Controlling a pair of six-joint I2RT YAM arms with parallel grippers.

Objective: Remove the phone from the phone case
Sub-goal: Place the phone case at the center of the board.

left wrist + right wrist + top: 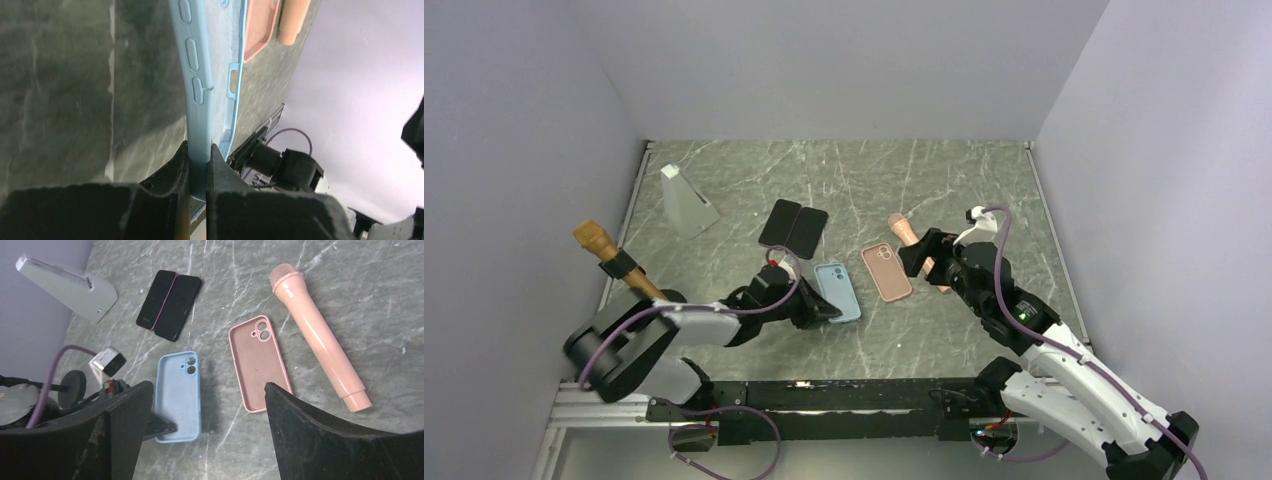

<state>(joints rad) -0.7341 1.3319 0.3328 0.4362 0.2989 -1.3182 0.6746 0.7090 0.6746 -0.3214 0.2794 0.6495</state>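
On table [984,190], centre: left gripper [200,161] clamped on near edge of blue case [200,95]. Case empty. Two black phones [793,228] just beyond, apart from it. Right gripper [207,405] spread wide, holding nothing. Extraction looks done; next call: let go of case, back away cleanly.

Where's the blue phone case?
Top view, centre: the blue case sits just left of the pink case, its near edge pinched by the left gripper.

We see a light-blue case [178,395], a pink case [260,365], a peach-pink microphone [317,340], black phones [177,307] and a grey-green table [350,270] veined white
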